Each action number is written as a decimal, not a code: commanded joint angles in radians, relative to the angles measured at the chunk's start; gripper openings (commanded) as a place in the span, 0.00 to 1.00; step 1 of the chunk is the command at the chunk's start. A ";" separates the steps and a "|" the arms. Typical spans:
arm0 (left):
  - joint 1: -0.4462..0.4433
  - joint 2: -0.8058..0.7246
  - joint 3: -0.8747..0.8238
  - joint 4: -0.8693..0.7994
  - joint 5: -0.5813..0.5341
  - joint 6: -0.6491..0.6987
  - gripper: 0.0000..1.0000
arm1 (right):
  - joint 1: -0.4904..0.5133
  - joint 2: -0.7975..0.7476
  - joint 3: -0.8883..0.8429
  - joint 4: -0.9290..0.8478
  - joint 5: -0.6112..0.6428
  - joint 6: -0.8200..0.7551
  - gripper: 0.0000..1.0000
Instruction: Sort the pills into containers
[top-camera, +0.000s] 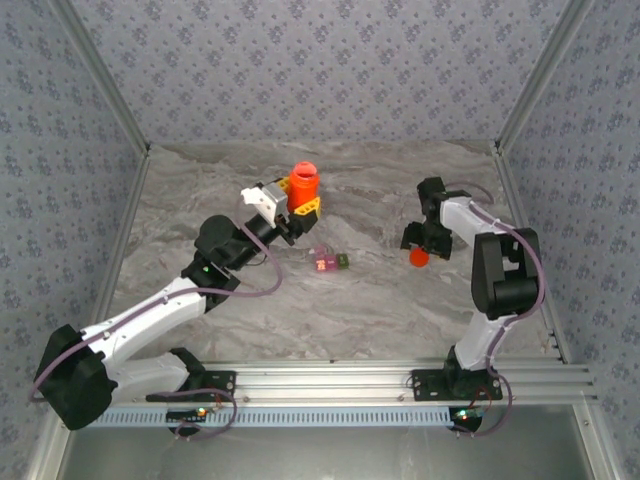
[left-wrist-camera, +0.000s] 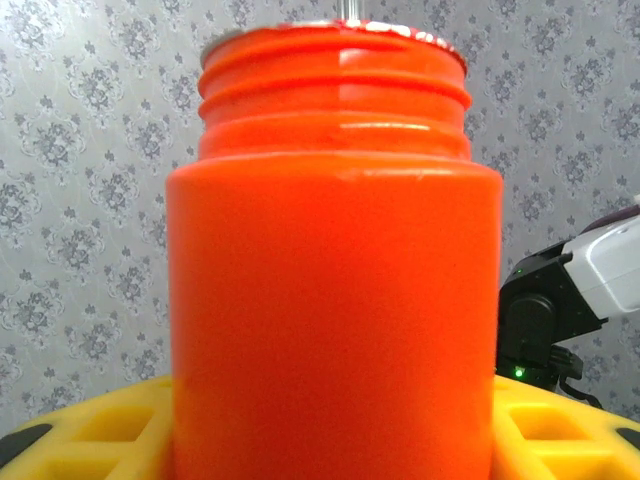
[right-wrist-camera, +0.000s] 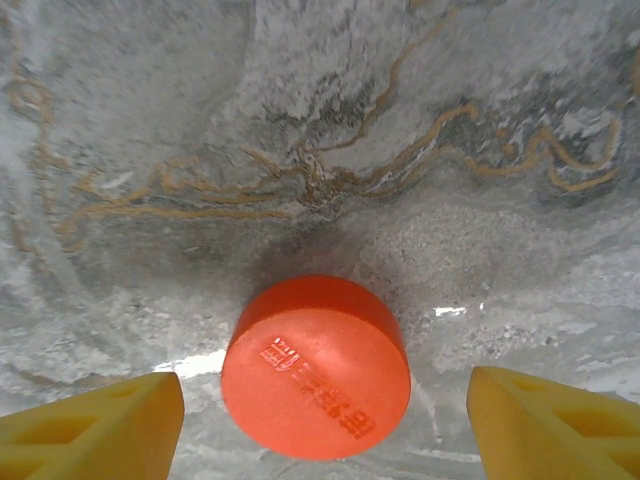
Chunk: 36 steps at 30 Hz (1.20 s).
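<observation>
Containers (top-camera: 329, 262), a joined row of two pink and one olive-green, sit near the middle of the table (top-camera: 400, 320), with their long axis running left to right. They lie toward the near edge and slightly right of the left gripper (top-camera: 301, 203). That gripper is clamped around the bottle (left-wrist-camera: 335, 300), which it holds upright with the threaded mouth uncapped. The left arm is the nearer one, and nothing stands between bottle and containers.

As I judge it, the coming move turns on this: the bottle's axis is vertical and must tip toward the near edge. The mouth has to come over one small compartment, which leaves little room for error. No pills can be made out; presumably they are inside the bottle.

The right gripper (top-camera: 421, 246) hangs over the right half of the table, well apart from the containers. Its jaws are spread, and the cap (right-wrist-camera: 315, 368) lies flat on the table between the fingers (right-wrist-camera: 95, 425), touching neither. It is out of the pouring path.
</observation>
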 joint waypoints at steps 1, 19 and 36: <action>0.004 -0.023 0.017 0.013 0.016 -0.018 0.00 | 0.005 0.032 -0.026 0.007 0.005 -0.013 0.76; 0.003 0.003 0.018 0.014 0.026 -0.031 0.00 | 0.019 0.050 -0.007 0.012 0.017 -0.023 0.72; -0.010 0.032 0.023 0.010 0.035 -0.039 0.00 | 0.019 0.008 0.001 0.021 0.005 -0.022 0.58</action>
